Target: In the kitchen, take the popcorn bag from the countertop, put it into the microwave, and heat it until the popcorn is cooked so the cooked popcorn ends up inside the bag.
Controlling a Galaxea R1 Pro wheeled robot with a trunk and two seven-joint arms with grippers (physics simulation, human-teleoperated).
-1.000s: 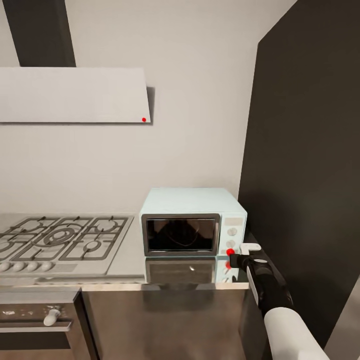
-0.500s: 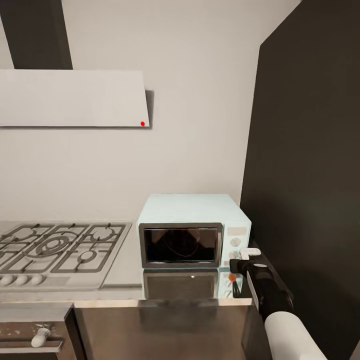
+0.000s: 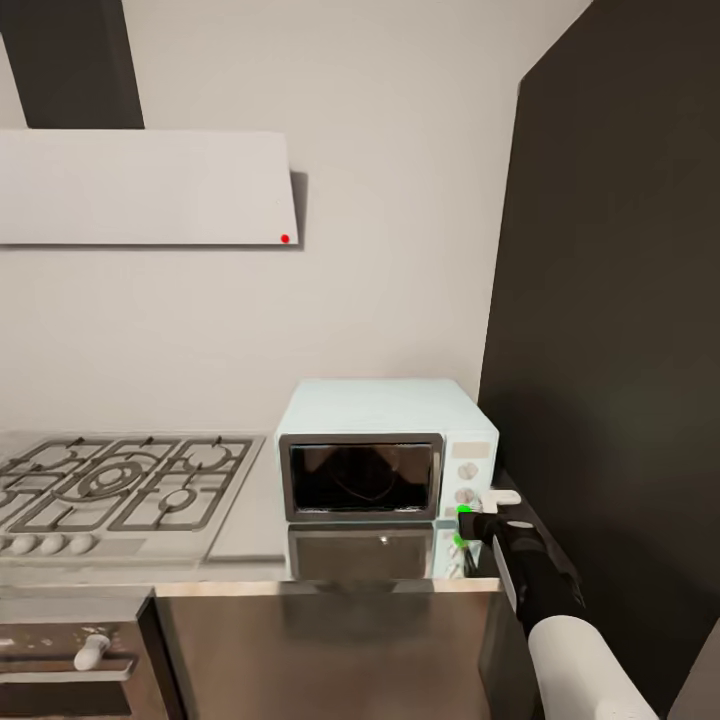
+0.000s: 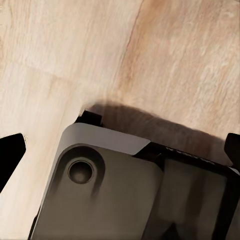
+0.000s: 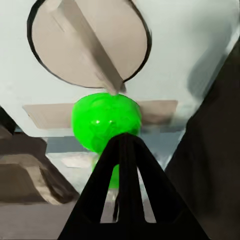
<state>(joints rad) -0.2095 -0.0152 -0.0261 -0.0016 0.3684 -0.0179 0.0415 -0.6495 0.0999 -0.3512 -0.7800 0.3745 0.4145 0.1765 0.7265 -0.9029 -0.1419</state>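
At the right end of the countertop (image 3: 330,585), the right gripper (image 3: 470,520) sits against the lower part of the microwave's control panel, its two fingers drawn together into one dark wedge with nothing between them. In the right wrist view the fingertips (image 5: 124,145) touch the green dot (image 5: 106,121), which lies directly ahead of the gripper, just beneath a round knob (image 5: 89,42). In the head view the green dot (image 3: 464,510) appears at the panel's base, immediately left of the gripper tip.

The microwave (image 3: 385,450) stands on the countertop against the far wall, door closed, long axis running left to right. The right arm is the nearer one. The popcorn bag cannot be made out through the dark glass; judging from the closed door and the lit dot, heating is probably under way.

The left gripper (image 4: 120,145) hangs with its fingers spread wide, holding nothing, above a wooden floor (image 4: 60,50).

The gas hob (image 3: 120,485) lies left of the microwave, with the white hood (image 3: 145,188) above it
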